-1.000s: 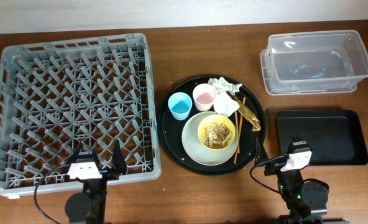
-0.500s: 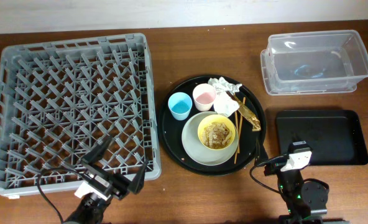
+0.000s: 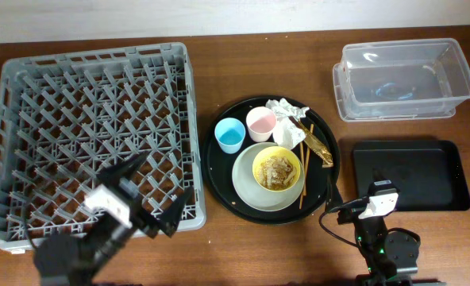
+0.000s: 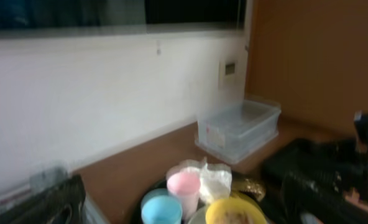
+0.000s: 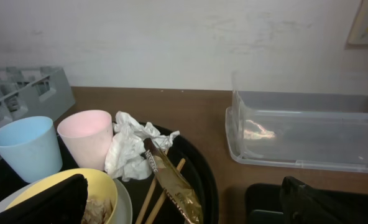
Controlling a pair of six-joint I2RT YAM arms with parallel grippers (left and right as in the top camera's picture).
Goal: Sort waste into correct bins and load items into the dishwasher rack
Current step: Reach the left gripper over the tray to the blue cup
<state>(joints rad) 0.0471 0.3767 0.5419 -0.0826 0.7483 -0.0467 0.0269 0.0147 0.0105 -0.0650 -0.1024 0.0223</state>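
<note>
The grey dishwasher rack [image 3: 92, 135] fills the left. On a round black tray [image 3: 216, 171] stand a blue cup [image 3: 229, 134], a pink cup [image 3: 260, 123], a crumpled white napkin [image 3: 287, 111], a gold wrapper [image 3: 318, 147], two chopsticks [image 3: 304, 171] and a yellow bowl [image 3: 277, 168] of food scraps on a pale plate [image 3: 245, 181]. My left gripper [image 3: 157, 192] is open and empty, raised over the rack's front right corner and facing the cups [image 4: 184, 186]. My right gripper [image 3: 375, 189] is open and empty at the table's front, facing the wrapper [image 5: 174, 186].
A clear tub [image 3: 402, 79] stands at the back right. A flat black tray [image 3: 410, 175] lies in front of it, just beyond my right gripper. The rack's near wall lies under my left arm.
My left arm has lifted from its rest spot and swung right and forward over the rack's front right corner, fingers still open. The right arm has not moved.
</note>
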